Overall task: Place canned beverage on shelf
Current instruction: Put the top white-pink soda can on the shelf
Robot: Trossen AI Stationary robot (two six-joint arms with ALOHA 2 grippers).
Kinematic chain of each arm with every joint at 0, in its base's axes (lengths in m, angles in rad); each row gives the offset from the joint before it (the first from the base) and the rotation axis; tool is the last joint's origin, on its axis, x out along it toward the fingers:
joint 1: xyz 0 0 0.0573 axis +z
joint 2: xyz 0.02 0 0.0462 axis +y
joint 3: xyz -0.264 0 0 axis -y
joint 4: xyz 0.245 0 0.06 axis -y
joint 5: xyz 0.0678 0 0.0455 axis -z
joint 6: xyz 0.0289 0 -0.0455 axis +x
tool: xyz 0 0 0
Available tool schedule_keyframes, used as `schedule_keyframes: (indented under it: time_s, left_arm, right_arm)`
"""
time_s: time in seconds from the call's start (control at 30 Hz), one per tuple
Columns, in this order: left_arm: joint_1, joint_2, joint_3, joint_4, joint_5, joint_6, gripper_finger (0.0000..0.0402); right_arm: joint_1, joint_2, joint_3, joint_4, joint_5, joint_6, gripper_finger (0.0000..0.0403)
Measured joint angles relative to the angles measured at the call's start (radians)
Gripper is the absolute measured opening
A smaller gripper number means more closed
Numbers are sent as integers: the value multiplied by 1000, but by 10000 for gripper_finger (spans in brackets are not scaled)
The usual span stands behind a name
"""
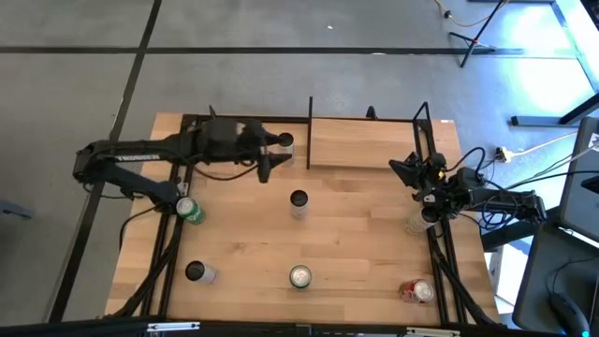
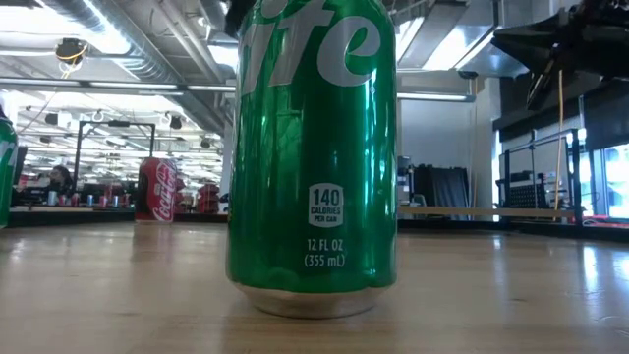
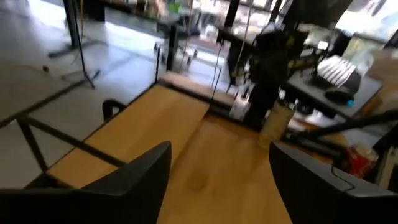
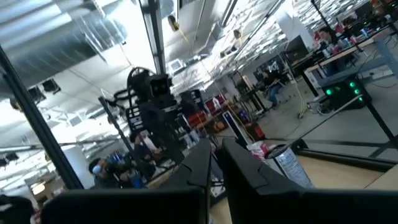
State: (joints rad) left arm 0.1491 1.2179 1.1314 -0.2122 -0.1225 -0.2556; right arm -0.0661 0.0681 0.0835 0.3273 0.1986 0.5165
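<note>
we see the left end effector [image 1: 273,155] spread open beside a can [image 1: 284,143] near the shelf [image 1: 365,143], the right end effector [image 1: 418,183] closed and empty; other cans dot the wooden tabletop [image 1: 356,243] over grey concrete floor [image 1: 281,75]

The left arm reaches across the far part of the bench, its left gripper [image 1: 265,161] near the middle with fingers [image 3: 134,177] spread apart, nothing between them. The right arm sits folded at the right edge; the right gripper [image 1: 404,168] appears closed.
</note>
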Motion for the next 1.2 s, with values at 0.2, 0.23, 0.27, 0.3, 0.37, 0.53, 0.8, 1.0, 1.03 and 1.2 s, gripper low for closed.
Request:
schedule_keyframes:
  time_s: [0.2,0.23,0.27,0.3,0.37,0.53,0.8,1.0,1.03,1.2]
  left_arm:
    - [-23,144,166,-155,87,-2,288]
    - [-32,161,183,-153,73,3,287]
    - [-43,176,195,-149,55,15,286]
    - [-55,188,202,-141,32,29,285]
    - [-79,208,207,-135,-13,49,285]
    - [-127,264,207,-194,-39,70,284]
    - [-155,384,206,-327,36,-5,284]
    - [-158,429,206,-333,63,-6,284]
    - [-157,430,206,-339,62,-6,284]
    - [-157,429,206,-351,63,-5,284]
  right_arm:
    - [0,0,23,-67,-50,-1,28]
    - [0,0,23,-75,-58,-1,28]
    - [0,0,23,-86,-61,-1,28]
    - [0,0,23,-97,-61,-1,28]
    - [0,0,23,-120,-61,-1,28]
    - [0,0,23,-172,-61,-2,28]
    - [0,0,23,-176,-61,-22,28]
    - [0,0,23,-180,-61,-54,28]
    - [0,0,23,-182,-61,-54,28]
    - [0,0,23,-193,-61,-54,28]
